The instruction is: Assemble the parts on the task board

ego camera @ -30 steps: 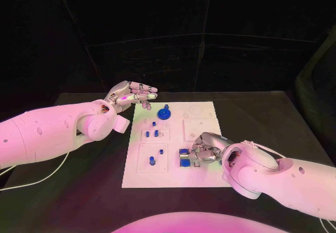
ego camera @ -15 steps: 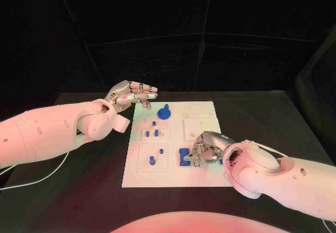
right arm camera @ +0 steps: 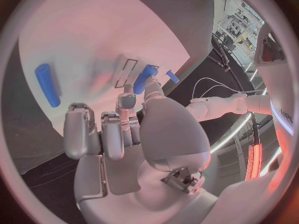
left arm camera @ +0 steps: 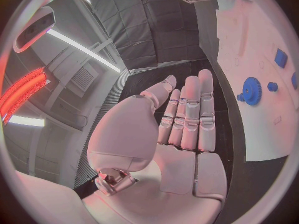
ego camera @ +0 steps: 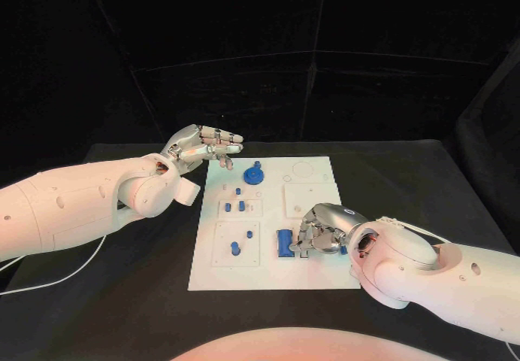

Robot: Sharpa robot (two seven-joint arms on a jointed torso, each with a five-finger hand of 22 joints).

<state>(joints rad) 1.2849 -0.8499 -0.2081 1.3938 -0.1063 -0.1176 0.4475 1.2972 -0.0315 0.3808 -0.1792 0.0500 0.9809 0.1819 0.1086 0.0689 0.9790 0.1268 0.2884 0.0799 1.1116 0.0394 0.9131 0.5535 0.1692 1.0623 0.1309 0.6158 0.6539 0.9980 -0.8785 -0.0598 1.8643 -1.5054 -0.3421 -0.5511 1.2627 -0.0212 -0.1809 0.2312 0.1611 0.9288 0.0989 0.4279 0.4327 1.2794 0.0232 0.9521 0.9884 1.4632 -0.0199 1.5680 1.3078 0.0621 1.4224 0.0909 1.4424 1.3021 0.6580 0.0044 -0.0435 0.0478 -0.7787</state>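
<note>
The white task board (ego camera: 267,271) lies mid-table. A blue gear (ego camera: 254,177) stands near its far edge, with small blue pegs (ego camera: 235,205) upright in the blocks nearer me. My right hand (ego camera: 321,232) is curled down over the board's near right part. In the right wrist view it holds nothing, and a short blue piece lies by its thumb on the board (right arm camera: 81,30). A blue cylinder (ego camera: 284,242) lies flat beside that hand, the same cylinder (right arm camera: 48,84) also seen from the wrist. My left hand (ego camera: 204,146) hovers open by the far left corner, its fingers (left arm camera: 190,114) straight.
The left wrist view takes in the board (left arm camera: 249,40), the gear (left arm camera: 251,90) and a small blue block (left arm camera: 280,58). Black tabletop (ego camera: 130,286) surrounds the board, and a white cable (ego camera: 54,282) runs along the left side.
My right hand has drawn back slightly to the right, and the cylinder beside it now shows as one long piece. The left hand has stayed put.
</note>
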